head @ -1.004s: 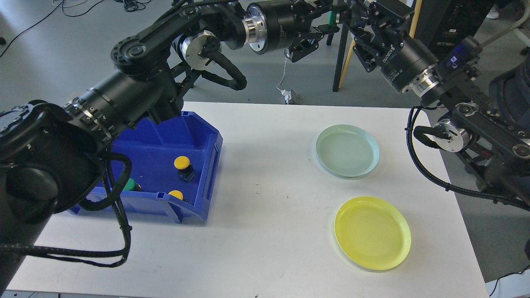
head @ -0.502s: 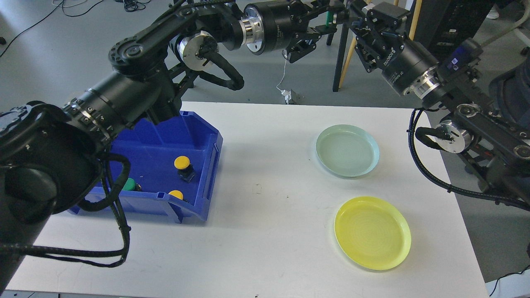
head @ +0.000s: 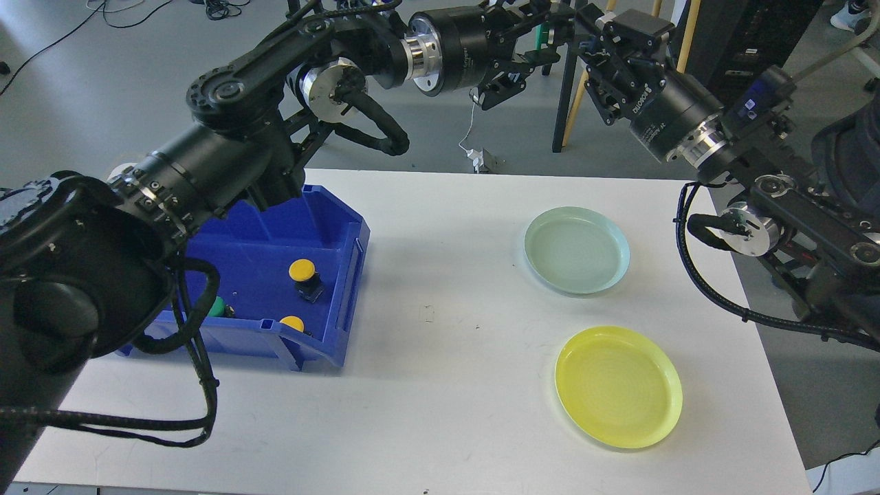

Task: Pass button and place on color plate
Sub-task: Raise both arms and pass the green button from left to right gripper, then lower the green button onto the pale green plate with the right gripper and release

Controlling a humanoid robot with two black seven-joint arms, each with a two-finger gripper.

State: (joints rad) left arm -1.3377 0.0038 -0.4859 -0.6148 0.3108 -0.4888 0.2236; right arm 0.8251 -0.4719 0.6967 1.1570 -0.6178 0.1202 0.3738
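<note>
My left gripper [head: 543, 34] is raised high beyond the table's far edge, and a green button [head: 548, 30] shows at its fingertips. It looks shut on the button. My right gripper [head: 583, 33] comes in from the right and meets the left one tip to tip at the button. Its dark fingers cannot be told apart. A pale green plate [head: 577, 250] and a yellow plate [head: 619, 387] lie empty on the right of the white table [head: 440, 385]. A blue bin [head: 275, 240] on the left holds two yellow buttons [head: 302, 269] [head: 292, 323] and a green one [head: 217, 306].
My left arm's thick links reach over the bin's back and left side. My right arm's cable loop [head: 701, 275] hangs over the table's right edge beside the pale green plate. A black stand [head: 565, 103] rises behind the table.
My right gripper has moved slightly down and closed. The left gripper has barely shifted. Bin and plates are unchanged.
</note>
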